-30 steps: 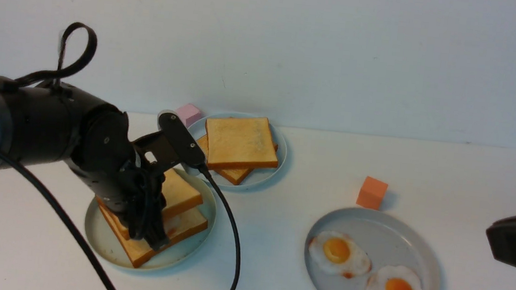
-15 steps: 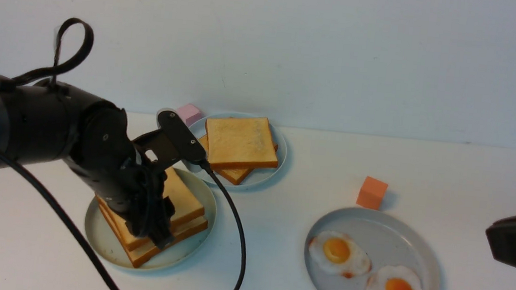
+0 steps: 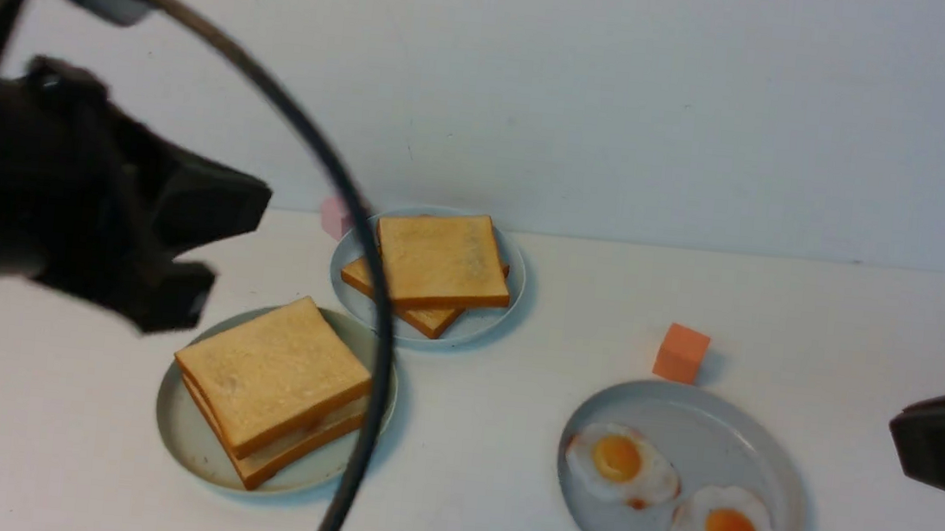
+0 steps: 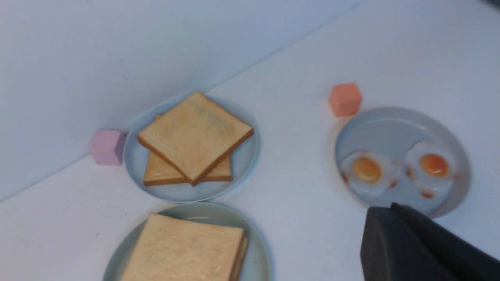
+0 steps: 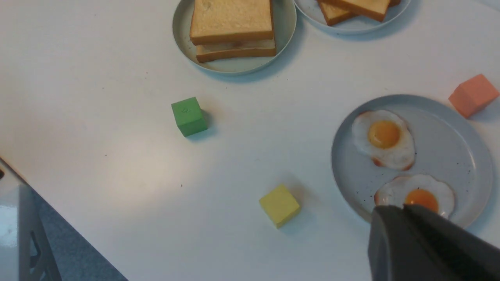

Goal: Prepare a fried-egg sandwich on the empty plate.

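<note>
Fried-egg sandwich [image 3: 274,389] sits stacked on the mint-green plate [image 3: 186,446] at lower left of the front view, the task seemingly complete though its filling barely shows, the left arm's jaws and the right arm's jaws clenched empty above the bench [image 3: 485,492].

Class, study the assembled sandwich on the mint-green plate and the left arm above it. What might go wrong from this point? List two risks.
1. The left arm's cable hangs across the mint-green plate in the front view. If it hangs low enough, a swing may brush the fried-egg sandwich.
2. The top slice sits skewed, overhanging the lower one, so a knock might slide it off.
</note>
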{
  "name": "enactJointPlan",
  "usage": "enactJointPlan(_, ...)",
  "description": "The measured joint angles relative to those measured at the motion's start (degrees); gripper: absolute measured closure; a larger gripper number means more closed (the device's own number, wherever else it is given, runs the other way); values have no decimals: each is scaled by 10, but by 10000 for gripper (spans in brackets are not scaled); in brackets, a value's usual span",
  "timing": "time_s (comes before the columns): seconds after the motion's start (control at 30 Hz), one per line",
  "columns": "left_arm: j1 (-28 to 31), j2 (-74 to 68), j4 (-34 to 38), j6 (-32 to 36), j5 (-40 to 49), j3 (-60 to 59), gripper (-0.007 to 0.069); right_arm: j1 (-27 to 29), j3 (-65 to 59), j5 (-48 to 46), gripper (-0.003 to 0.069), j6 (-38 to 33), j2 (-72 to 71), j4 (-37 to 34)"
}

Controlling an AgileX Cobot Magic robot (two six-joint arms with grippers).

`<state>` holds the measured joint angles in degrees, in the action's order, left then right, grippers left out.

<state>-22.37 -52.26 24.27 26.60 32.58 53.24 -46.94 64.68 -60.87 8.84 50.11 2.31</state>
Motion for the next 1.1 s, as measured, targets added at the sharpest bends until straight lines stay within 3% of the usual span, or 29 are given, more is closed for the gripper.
enactJointPlan(0.2, 0, 237, 65, 0, -83, -217, 638, 0, 0, -2, 596, 0, 0, -2)
enactJointPlan(0.43, 0, 437, 87, 0, -186, -383, 638, 0, 0, -2, 588, 0, 0, -4)
enactJointPlan(0.97, 0, 465, 93, 0, -196, -448, 638, 0, 0, -8, 568, 1, -5, -4)
enactJointPlan(1.1, 0, 465, 93, 0, -196, -448, 638, 26, 0, -9, 566, 1, -19, -7)
